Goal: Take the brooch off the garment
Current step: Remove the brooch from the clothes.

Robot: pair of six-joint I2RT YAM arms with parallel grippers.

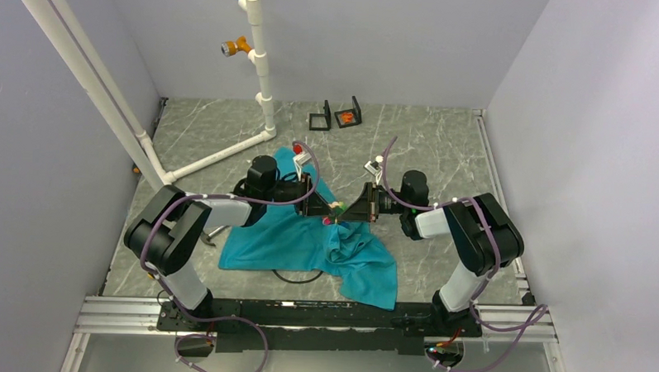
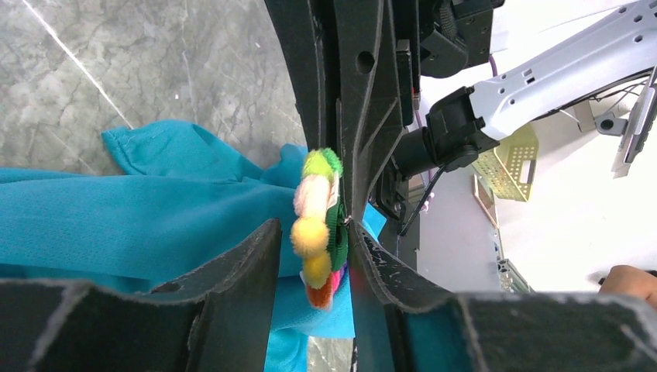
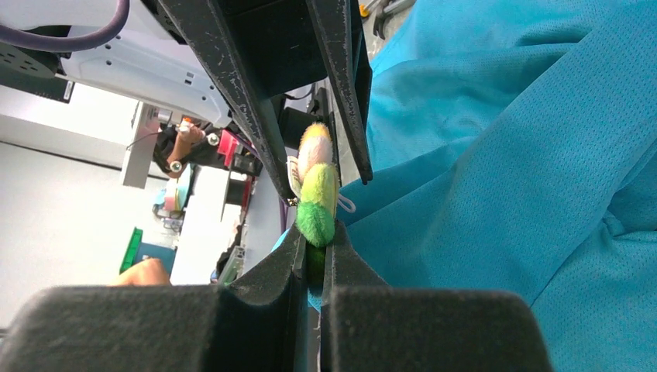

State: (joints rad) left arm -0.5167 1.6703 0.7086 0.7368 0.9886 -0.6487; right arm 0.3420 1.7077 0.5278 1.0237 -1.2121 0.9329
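Observation:
The teal garment (image 1: pixel 308 243) lies crumpled on the marble table, and one fold is lifted between the two arms. The brooch (image 1: pixel 335 213), a small string of yellow, green, pink and orange pompoms, sits where both grippers meet. My right gripper (image 3: pixel 314 240) is shut on the brooch's green end (image 3: pixel 316 217), with teal cloth (image 3: pixel 503 194) beside it. My left gripper (image 2: pixel 314 232) stands open around the brooch (image 2: pixel 314 232). Its right finger touches the ornament and a gap shows on the left side. The right gripper's dark fingers (image 2: pixel 364 93) reach in from above in the left wrist view.
A white pipe rack (image 1: pixel 260 68) with orange (image 1: pixel 232 46) and blue fittings stands at the back left. Two small black frames (image 1: pixel 337 116) sit at the back centre. A black cable loop (image 1: pixel 298 276) lies under the garment's near edge.

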